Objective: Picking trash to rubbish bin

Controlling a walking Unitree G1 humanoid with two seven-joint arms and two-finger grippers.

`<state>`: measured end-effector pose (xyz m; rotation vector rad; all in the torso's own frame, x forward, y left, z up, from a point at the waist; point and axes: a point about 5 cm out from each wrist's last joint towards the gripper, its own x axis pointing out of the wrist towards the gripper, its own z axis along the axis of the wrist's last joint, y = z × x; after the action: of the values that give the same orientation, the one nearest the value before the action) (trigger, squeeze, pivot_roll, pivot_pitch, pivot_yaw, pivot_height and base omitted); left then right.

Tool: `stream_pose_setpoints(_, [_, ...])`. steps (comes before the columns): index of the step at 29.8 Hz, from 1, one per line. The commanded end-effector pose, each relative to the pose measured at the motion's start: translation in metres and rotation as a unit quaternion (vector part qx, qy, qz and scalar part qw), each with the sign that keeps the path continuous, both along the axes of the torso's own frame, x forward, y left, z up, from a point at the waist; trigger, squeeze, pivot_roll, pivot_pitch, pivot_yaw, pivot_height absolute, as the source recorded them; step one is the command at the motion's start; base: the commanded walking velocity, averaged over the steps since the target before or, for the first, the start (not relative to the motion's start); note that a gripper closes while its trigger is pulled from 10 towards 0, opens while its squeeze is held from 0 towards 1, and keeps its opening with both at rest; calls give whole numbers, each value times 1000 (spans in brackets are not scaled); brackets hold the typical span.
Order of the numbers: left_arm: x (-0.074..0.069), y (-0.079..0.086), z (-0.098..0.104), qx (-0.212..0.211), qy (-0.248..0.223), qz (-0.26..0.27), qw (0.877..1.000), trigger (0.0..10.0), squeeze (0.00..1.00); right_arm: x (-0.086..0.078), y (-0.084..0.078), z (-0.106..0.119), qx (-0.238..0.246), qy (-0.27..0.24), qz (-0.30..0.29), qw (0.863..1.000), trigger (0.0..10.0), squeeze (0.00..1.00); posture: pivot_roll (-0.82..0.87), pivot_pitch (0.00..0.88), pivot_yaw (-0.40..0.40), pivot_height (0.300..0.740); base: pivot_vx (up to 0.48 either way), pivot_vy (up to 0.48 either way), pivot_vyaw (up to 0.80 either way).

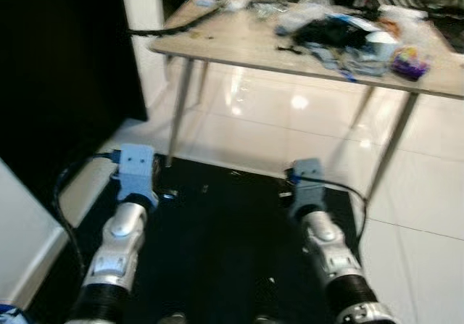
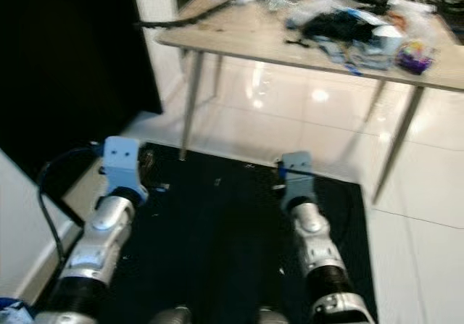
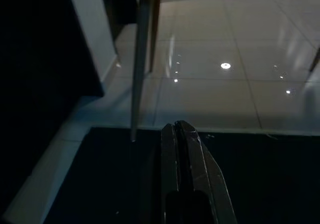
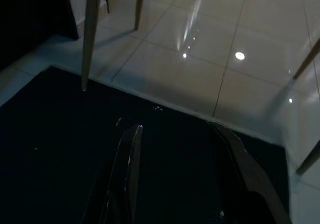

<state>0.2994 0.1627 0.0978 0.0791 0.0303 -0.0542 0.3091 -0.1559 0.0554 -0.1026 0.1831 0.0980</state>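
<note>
The left end effector (image 3: 181,149) has its two fingers pressed together with nothing between them, while the right end effector (image 4: 182,179) is spread wide and just as empty; both are held low in front of the robot over the black mat (image 1: 217,215), pointing toward the counter (image 1: 246,45). From where I stand, the robot looks to be in the approach, with nothing reached for yet. The trash (image 1: 348,38) sits up on the counter's far right part, well apart from both arms: a loose heap with something dark and crumpled at the middle, clear plastic wrapping around it, a pale round cup-like piece and a small purple bit near the right edge. It is too blurred to sort out each item. A dark cable (image 1: 170,27) trails over the counter's left end. I see no bin from here, apart from a scrap of blue at the lower left corner that I cannot identify. To do this step well, I'd say the robot should close in squarely on the right half of the counter, clear of the thin metal leg (image 1: 180,110) by the mat, then raise the already open right arm over the edge and take one light, loose piece at a time. The heap looks soft and tangled, so grabbing deep might drag neighbours off the edge.
</note>
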Motion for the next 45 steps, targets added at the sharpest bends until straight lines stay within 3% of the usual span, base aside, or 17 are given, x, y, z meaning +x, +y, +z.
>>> stream_pose_setpoints(1, [0,-1,-1,5,6,-4,1000,10000,0,0,-7,-1,0,3,-12,1000,10000,0,31,29,1,740,307,0,-606])
stream_pose_setpoints(8, [1,-1,-2,6,5,-5,1000,10000,0,0,-8,0,-1,1,-12,1000,10000,0,30,23,-2,740,312,0,-497])
stream_pose_setpoints(26, [1,-2,-2,4,3,-3,1000,10000,0,2,-9,3,-6,-5,-9,1000,10000,0,26,11,-11,740,312,0,0])
stream_pose_setpoints(45, [0,0,0,5,1,1,1000,10000,0,14,-16,27,-14,-48,-18,999,10000,0,27,19,-16,740,311,0,-298])
